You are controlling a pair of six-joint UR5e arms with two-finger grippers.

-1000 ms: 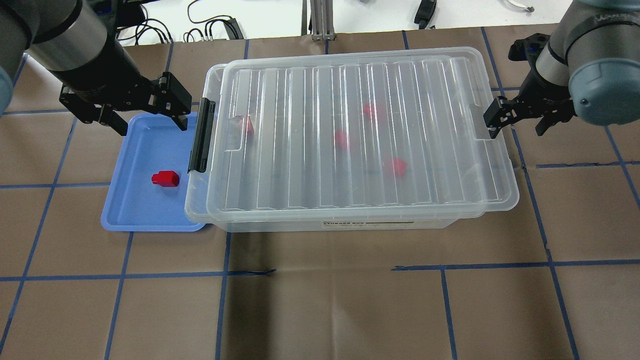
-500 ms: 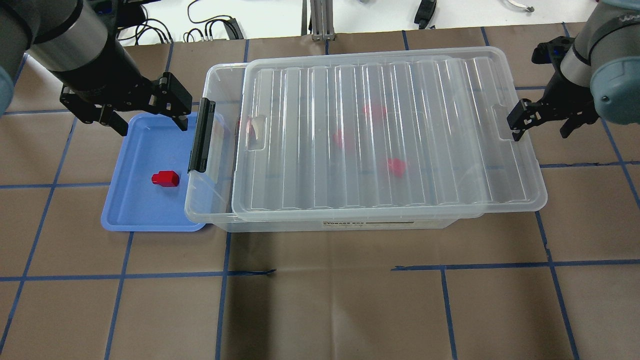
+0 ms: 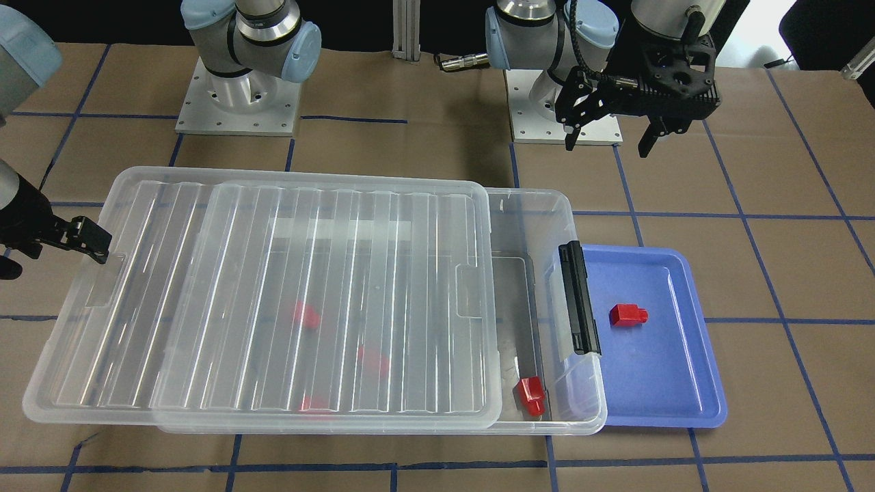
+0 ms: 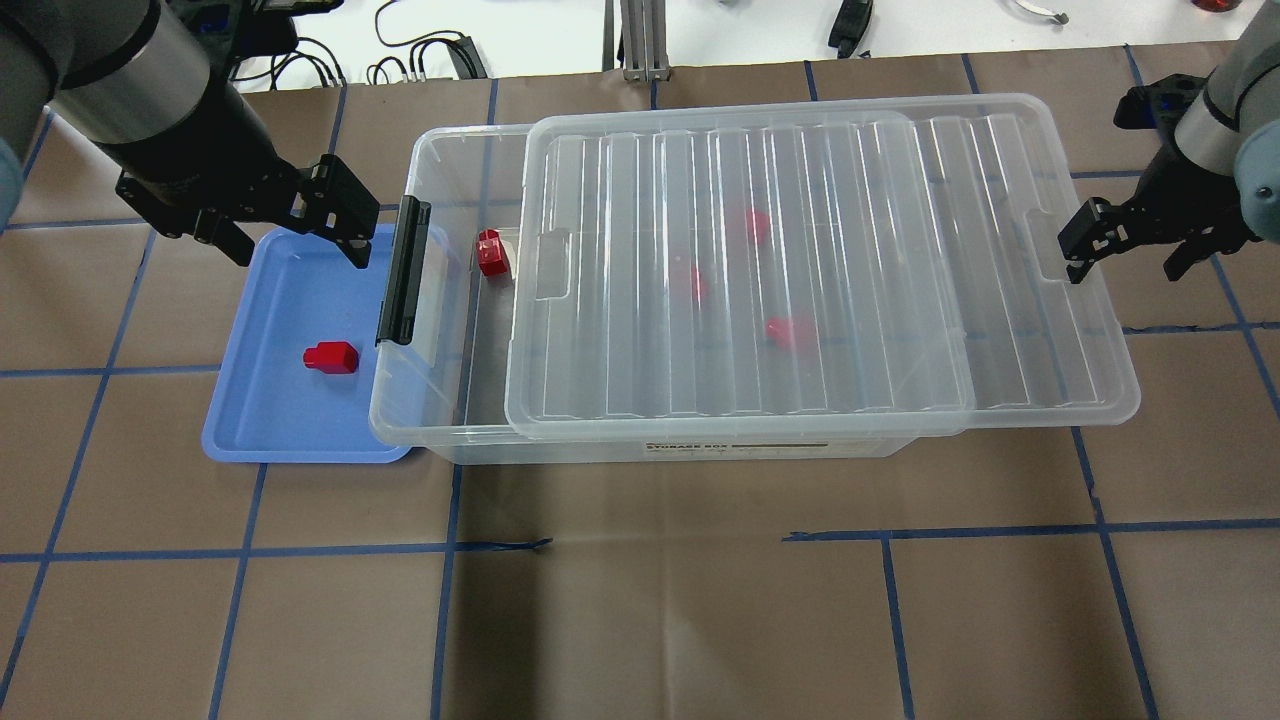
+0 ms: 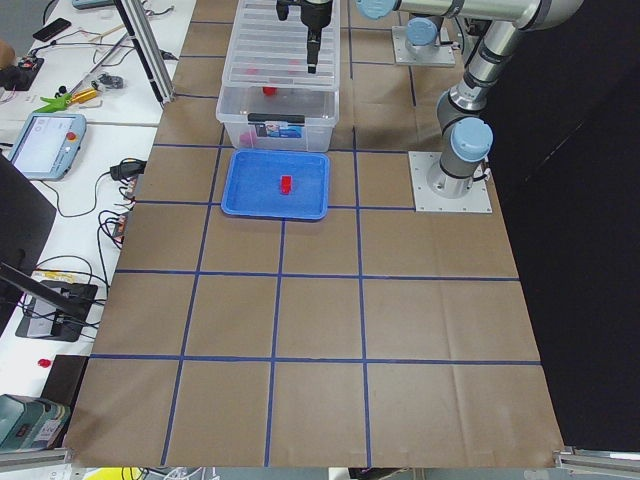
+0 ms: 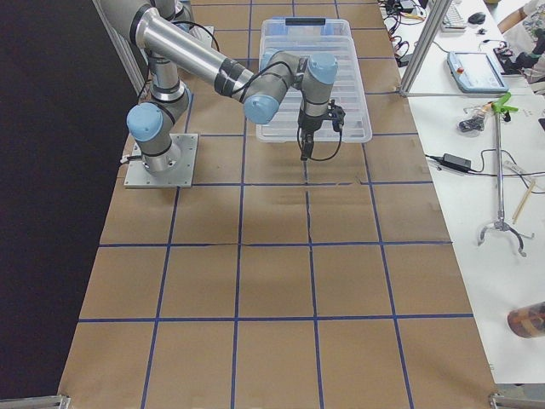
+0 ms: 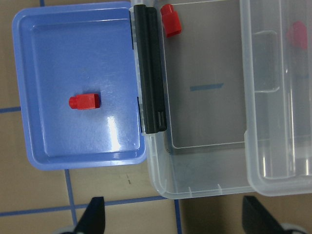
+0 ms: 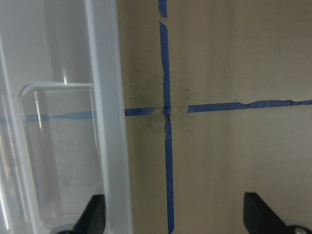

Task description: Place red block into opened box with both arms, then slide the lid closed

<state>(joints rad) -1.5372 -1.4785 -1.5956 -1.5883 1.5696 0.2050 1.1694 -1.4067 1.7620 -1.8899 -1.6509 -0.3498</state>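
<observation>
The clear box (image 4: 700, 448) stands mid-table with its ridged lid (image 4: 830, 270) shifted toward my right side, so the left end is uncovered. One red block (image 4: 330, 357) lies in the blue tray (image 4: 250, 435). Another red block (image 4: 491, 252) rests in the uncovered end of the box, and three more show blurred under the lid. My left gripper (image 4: 300, 258) hangs open and empty over the tray's far edge. My right gripper (image 4: 1120, 272) is open, with one finger against the lid's right tab (image 8: 58, 146). In the front view the lid (image 3: 273, 287) overhangs the box (image 3: 581, 410).
A black latch bar (image 4: 403, 270) stands on the box's left end, right beside the tray. Blue tape lines grid the brown table. The arm bases (image 3: 236, 102) sit at the robot side. Cables lie beyond the far edge.
The lid has slid steadily toward my right side, along with the right gripper at its tab, uncovering the box's left end and one red block. The left gripper has barely moved.
</observation>
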